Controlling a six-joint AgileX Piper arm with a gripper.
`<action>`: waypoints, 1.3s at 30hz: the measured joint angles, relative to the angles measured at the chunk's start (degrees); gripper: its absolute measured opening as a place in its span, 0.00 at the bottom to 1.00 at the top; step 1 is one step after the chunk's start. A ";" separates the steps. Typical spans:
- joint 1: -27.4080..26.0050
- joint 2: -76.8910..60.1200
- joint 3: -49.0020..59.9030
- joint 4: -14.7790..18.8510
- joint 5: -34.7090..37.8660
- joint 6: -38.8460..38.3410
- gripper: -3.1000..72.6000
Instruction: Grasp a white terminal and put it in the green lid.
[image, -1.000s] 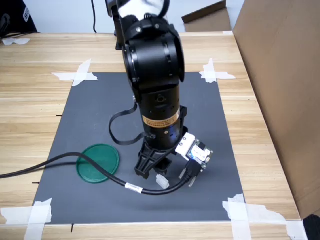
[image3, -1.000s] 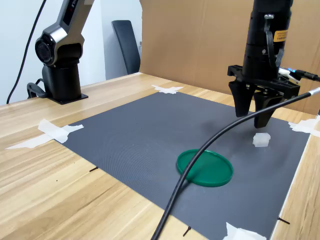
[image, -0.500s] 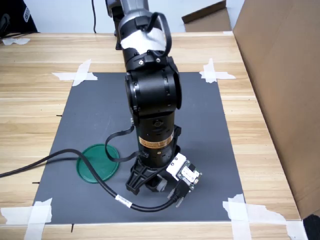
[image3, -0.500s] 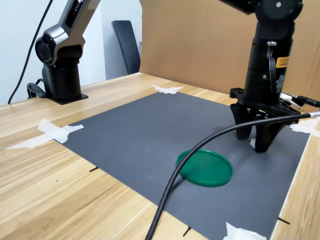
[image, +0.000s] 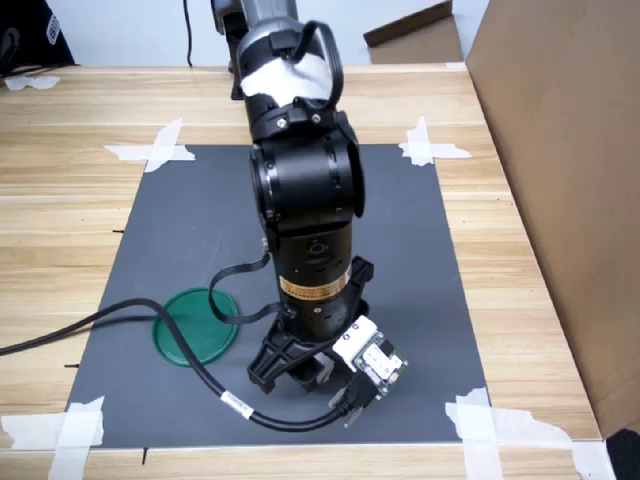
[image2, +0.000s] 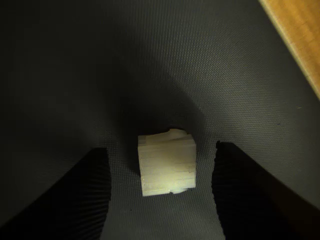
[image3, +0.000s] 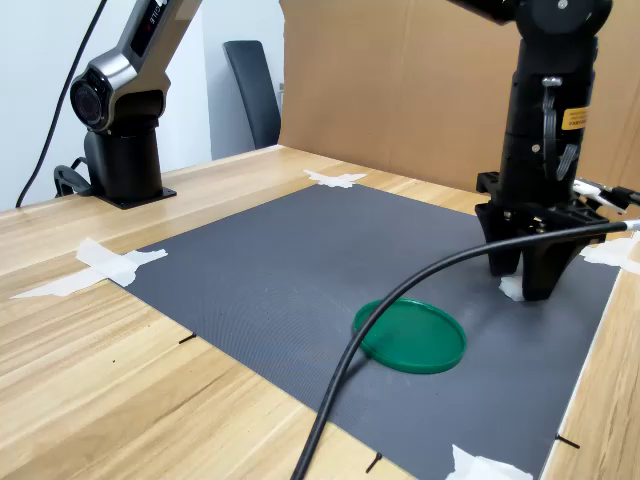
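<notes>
Straddling the white terminal (image2: 167, 163) with spread fingers (image2: 60, 200)
The gripper (image3: 525, 283) has dropped to the grey mat (image: 180, 230) since a second ago; green lid (image3: 410, 335) unmoved.

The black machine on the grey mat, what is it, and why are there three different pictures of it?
It is a robot arm with a gripper at its tip. Two cameras stand off the arm and watch the wooden table from different sides; the third rides on the wrist and looks down between the fingers. A grey mat is taped to the table, and on it lie a flat green lid and a tiny white terminal. The fingers stand open on either side of the terminal, with gaps showing, so nothing is held yet.
</notes>
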 joint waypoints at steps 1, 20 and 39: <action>0.00 0.01 -0.73 0.30 0.64 0.11 0.72; 0.00 -3.55 -4.84 0.51 9.22 1.75 0.72; 0.00 -0.30 -1.33 -1.52 3.16 2.40 0.72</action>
